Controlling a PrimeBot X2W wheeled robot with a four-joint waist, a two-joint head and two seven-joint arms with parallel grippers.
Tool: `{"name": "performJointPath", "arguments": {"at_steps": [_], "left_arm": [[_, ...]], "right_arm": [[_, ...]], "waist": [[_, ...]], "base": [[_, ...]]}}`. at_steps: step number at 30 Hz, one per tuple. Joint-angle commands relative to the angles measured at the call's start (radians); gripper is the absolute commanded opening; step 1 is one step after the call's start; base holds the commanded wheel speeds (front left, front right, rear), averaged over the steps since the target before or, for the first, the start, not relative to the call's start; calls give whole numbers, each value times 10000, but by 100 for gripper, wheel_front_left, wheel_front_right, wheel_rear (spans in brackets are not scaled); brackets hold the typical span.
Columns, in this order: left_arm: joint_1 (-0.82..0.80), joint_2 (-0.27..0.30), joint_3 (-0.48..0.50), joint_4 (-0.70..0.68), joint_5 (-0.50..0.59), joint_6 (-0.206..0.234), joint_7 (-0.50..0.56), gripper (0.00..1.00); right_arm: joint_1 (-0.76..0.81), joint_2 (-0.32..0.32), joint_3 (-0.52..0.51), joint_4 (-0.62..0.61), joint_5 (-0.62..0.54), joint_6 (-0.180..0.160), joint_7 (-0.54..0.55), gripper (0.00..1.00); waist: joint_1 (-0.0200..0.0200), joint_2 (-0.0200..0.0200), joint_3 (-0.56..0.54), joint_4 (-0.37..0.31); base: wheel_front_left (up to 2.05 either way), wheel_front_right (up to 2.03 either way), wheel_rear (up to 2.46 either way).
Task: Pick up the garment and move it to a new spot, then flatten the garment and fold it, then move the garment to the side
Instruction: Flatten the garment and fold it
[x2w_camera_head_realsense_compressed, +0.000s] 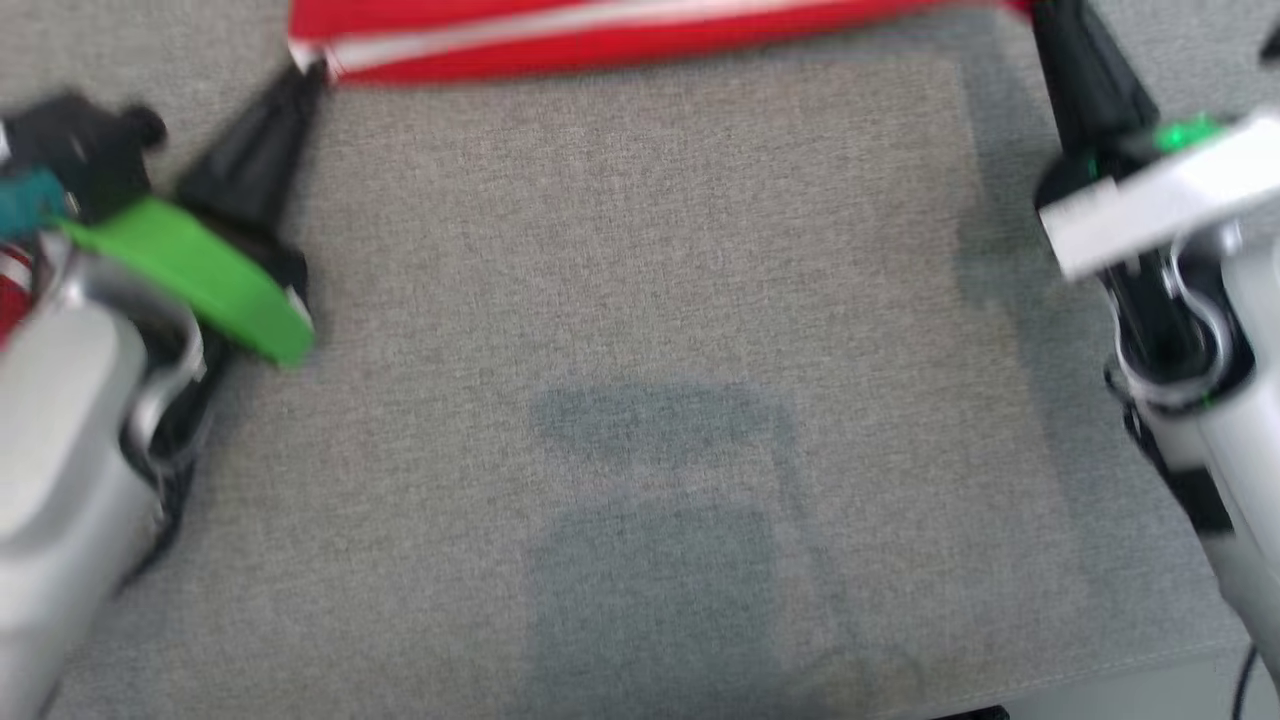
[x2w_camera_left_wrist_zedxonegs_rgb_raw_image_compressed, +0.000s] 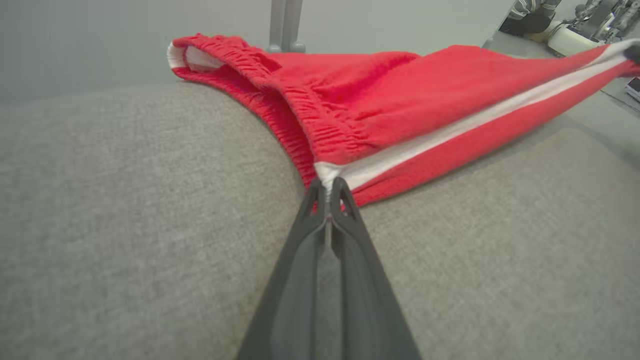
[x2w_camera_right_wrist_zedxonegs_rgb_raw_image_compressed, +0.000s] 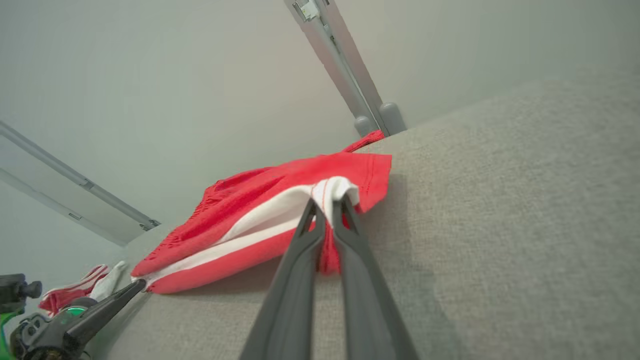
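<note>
The garment (x2w_camera_head_realsense_compressed: 620, 35) is a pair of red shorts with a white side stripe, stretched across the far edge of the grey table (x2w_camera_head_realsense_compressed: 640, 300). My left gripper (x2w_camera_head_realsense_compressed: 312, 72) is shut on its waistband corner (x2w_camera_left_wrist_zedxonegs_rgb_raw_image_compressed: 327, 175), where the white stripe ends. My right gripper (x2w_camera_head_realsense_compressed: 1035, 15) is shut on the opposite hem corner (x2w_camera_right_wrist_zedxonegs_rgb_raw_image_compressed: 332, 192). In the left wrist view the garment (x2w_camera_left_wrist_zedxonegs_rgb_raw_image_compressed: 400, 95) lies low over the cloth, its elastic waistband (x2w_camera_left_wrist_zedxonegs_rgb_raw_image_compressed: 235, 55) open to the left. In the right wrist view the garment (x2w_camera_right_wrist_zedxonegs_rgb_raw_image_compressed: 260, 215) runs away toward the left gripper (x2w_camera_right_wrist_zedxonegs_rgb_raw_image_compressed: 140, 285).
The grey cloth surface spreads toward me, with its front edge (x2w_camera_head_realsense_compressed: 1100, 670) at the lower right. A metal post (x2w_camera_left_wrist_zedxonegs_rgb_raw_image_compressed: 285, 25) stands behind the table. More red and white cloth (x2w_camera_right_wrist_zedxonegs_rgb_raw_image_compressed: 80, 292) lies beyond the left arm. The head view is blurred.
</note>
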Motion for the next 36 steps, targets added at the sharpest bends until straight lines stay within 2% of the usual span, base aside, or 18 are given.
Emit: {"name": "performJointPath", "arguments": {"at_steps": [1, 5, 8, 13, 15, 18, 19, 23, 24, 28, 31, 36], "left_arm": [[545, 153, -68, -107, -82, 19, -137, 0], [2683, 585, -210, -1352, -283, 507, -658, 0], [4331, 716, -324, -2458, -511, 1209, -853, 0], [7193, 568, -277, -4484, -767, 2472, -1123, 0], [8319, 424, -188, -5709, -711, 2904, -1187, 0], [9026, 563, 10, -6695, -515, 3334, -1189, 0], [9070, 786, 34, -7245, -408, 3450, -1044, 0], [8464, 1037, 269, -8175, -763, 3509, -356, 0], [8244, 1154, 254, -8266, -771, 3492, -40, 0], [6854, 928, 499, -8299, -1262, 3360, 1043, 0], [5515, 627, 599, -7760, -1037, 3539, 1668, 0], [3829, -418, 577, -6538, -1064, 3546, 2067, 0]], "right_arm": [[484, -176, -18, -217, 238, 2, -128, 0], [2424, -1099, 75, -1061, 997, -5, -594, 0], [3785, -1624, 139, -1353, 1409, -7, -822, 0], [6120, -2553, 407, -2295, 1809, -7, -986, 0], [7618, -3088, -17, -3242, 2332, -5, -1229, 0], [8475, -3461, -649, -4282, 2755, -1, -1357, 0], [8598, -3642, -963, -4759, 2983, -2, -1201, 0], [7354, -3638, -1297, -5154, 3391, 4, -583, 0], [6958, -3609, -1304, -4974, 3415, 2, -350, 0], [4805, -3244, -1109, -3687, 3224, 4, 651, 0], [2913, -2781, -872, -2595, 2709, 4, 1235, 0], [346, -1955, -265, -806, 1814, 4, 2233, 0]], "waist": [[0, 72, -823, -38], [0, 72, -1590, -226], [0, 72, -2121, -240], [0, 72, -2767, -316], [0, 72, -2848, -29], [0, 72, -2636, 68], [0, 72, -2404, 148], [0, 72, -1677, 316], [0, 72, -1491, 410], [0, 72, -835, 939], [0, 72, -373, 1320], [0, 72, 60, 1910]], "base": [[0, 0, 0], [0, 0, 0], [0, 0, 0], [0, 0, 0], [0, 0, 0], [0, 0, 0], [0, 0, 0], [0, 0, 0], [0, 0, 0], [0, 0, 0], [0, 0, 0], [0, 0, 0]]}}
